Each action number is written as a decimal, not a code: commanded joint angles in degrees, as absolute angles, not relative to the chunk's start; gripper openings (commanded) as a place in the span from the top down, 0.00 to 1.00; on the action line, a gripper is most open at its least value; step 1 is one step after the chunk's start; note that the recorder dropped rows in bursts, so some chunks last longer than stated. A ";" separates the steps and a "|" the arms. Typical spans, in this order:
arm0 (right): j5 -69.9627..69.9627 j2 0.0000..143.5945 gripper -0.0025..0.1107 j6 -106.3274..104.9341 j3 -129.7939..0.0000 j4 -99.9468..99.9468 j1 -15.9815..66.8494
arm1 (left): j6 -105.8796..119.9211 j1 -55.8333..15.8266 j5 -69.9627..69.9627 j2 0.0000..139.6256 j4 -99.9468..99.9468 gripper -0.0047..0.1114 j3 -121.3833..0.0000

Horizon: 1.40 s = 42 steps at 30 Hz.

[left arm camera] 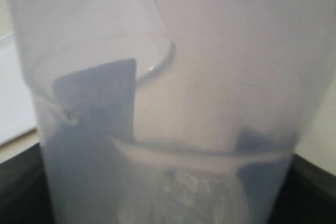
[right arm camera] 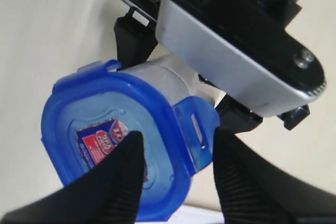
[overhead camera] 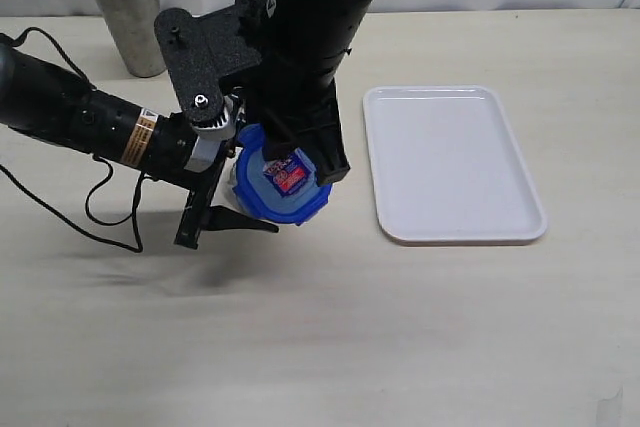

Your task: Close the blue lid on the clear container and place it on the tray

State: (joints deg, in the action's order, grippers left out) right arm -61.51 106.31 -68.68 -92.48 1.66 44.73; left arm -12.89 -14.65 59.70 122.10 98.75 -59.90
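Now | we see left gripper [overhead camera: 222, 222] clamped around the clear container [left arm camera: 173, 103], centre-left of the exterior frame | blue lid [overhead camera: 285, 187] sits on its mouth, directly under right gripper [right arm camera: 177, 139], fingers spread apart | tray [overhead camera: 450, 167] lies apart, right of centre.

1 grey steel cup [overhead camera: 125, 15] stood upright at the far-left corner of the beige tabletop [overhead camera: 400, 347], close to the white backdrop.
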 commanded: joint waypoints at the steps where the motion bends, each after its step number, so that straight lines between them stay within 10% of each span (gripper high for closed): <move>1: -62.03 107.88 0.62 -70.36 -92.30 0.88 44.83 | -12.91 -14.88 60.32 121.52 97.88 0.96 -60.04; 22: -63.09 111.93 0.66 -72.54 -92.30 3.66 46.98 | -12.65 -14.70 69.60 121.52 93.37 0.96 -60.04; 42: -63.12 112.15 0.90 -72.60 -92.30 0.57 48.85 | -12.65 -14.70 69.96 121.52 93.21 0.96 -60.04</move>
